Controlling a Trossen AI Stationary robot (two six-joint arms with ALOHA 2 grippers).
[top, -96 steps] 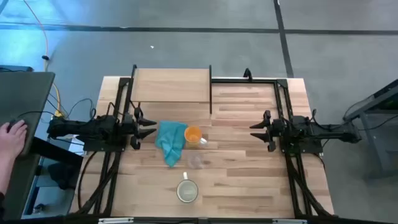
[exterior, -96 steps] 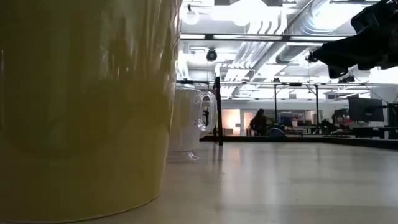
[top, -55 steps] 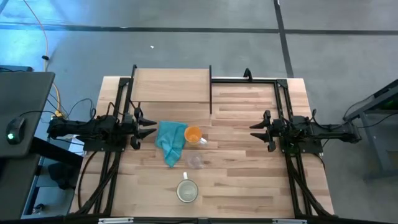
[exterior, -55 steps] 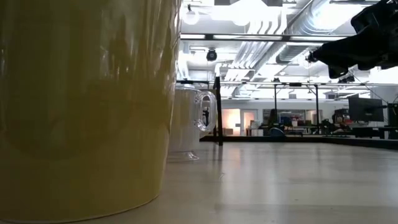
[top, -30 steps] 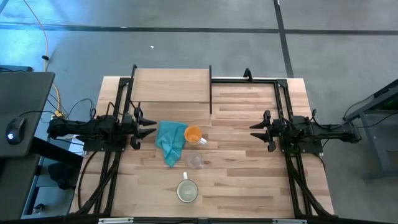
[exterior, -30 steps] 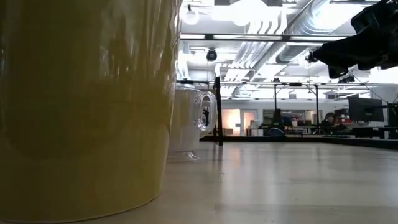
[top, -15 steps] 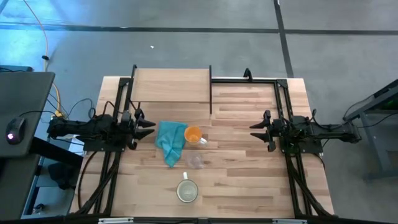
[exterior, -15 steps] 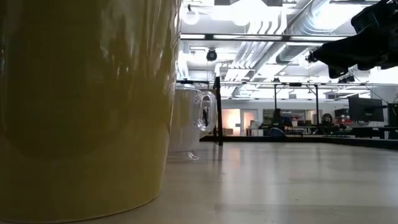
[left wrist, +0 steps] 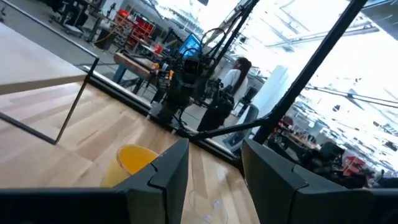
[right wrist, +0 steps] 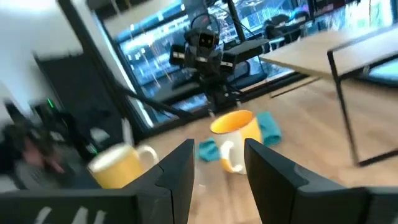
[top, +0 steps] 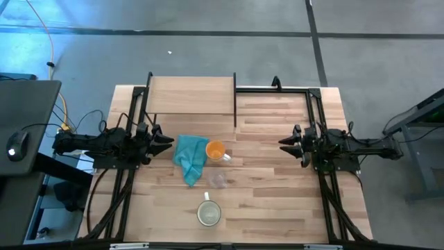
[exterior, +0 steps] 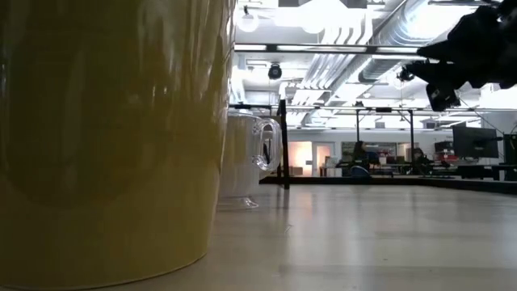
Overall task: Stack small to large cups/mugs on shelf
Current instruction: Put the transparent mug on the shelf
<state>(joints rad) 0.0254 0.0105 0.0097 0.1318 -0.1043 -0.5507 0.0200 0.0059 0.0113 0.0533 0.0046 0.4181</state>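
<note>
The orange mug (top: 216, 151) stands upright on the plank table beside the teal cloth (top: 191, 157). The small clear glass cup (top: 218, 181) stands nearer the front, and the cream-white mug (top: 209, 213) nearest the front edge. That mug fills the low view's left (exterior: 105, 137), with the glass cup (exterior: 249, 153) behind it. The shelf (top: 191, 95) is at the far left. My left gripper (top: 165, 141) hovers open, left of the cloth, facing the orange mug (left wrist: 134, 162). My right gripper (top: 283, 142) hovers open at the right, facing the orange mug (right wrist: 235, 138) and the cream-white mug (right wrist: 118, 165).
A black frame (top: 305, 90) runs along the table's far right edge and beside the shelf (right wrist: 348, 50). Bare planks lie between the mugs and my right gripper. A desk with a mouse (top: 14, 151) stands left of the table.
My left gripper has risen a little and turned about its wrist. My right gripper has turned and tipped a little where it hovers. The cups and the cloth have stayed where they were.
</note>
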